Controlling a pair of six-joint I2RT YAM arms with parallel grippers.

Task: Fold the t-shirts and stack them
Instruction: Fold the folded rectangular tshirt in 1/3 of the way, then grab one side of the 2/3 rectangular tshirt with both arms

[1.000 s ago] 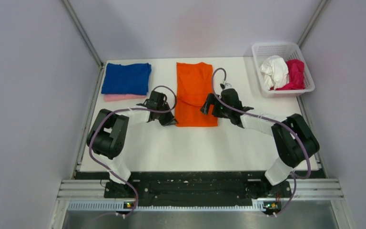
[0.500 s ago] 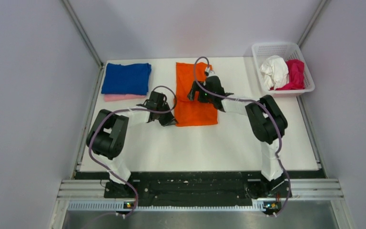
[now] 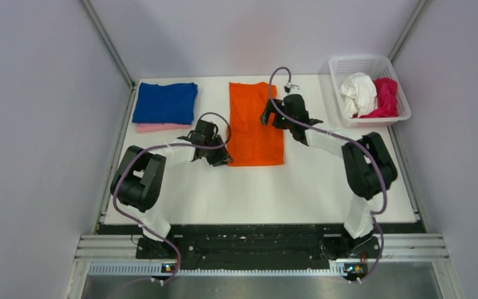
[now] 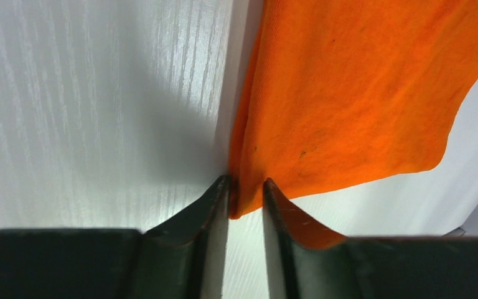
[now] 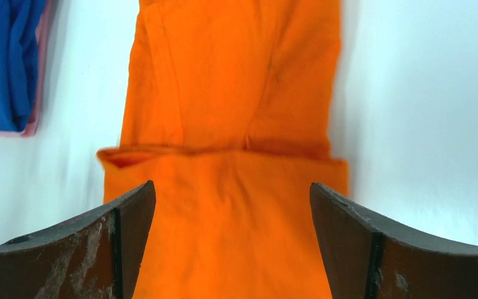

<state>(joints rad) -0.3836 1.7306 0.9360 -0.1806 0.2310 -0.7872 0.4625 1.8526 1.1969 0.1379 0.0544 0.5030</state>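
An orange t-shirt [image 3: 255, 124] lies flat in a long folded strip at the table's middle. My left gripper [image 3: 219, 156] sits at its near-left corner; in the left wrist view the jaws [image 4: 246, 184] stand a little apart, with the orange corner [image 4: 348, 93] between the tips. My right gripper [image 3: 272, 115] hovers wide open over the shirt's far right part, nothing between its fingers [image 5: 232, 193]; the orange cloth [image 5: 230, 75] shows a cross fold below. A folded blue t-shirt [image 3: 165, 103] lies on a pink one [image 3: 162, 127] at the far left.
A white lattice basket [image 3: 361, 60] at the far right corner holds a crumpled white t-shirt [image 3: 358, 93] and a magenta one [image 3: 386, 93]. The blue and pink stack [image 5: 0, 62] shows at the left edge of the right wrist view. Grey walls close in the table.
My right arm swung from the orange shirt's near right side, across its middle, to its far right part. The shirt's surface now lies flatter. The left gripper stayed at the near-left corner.
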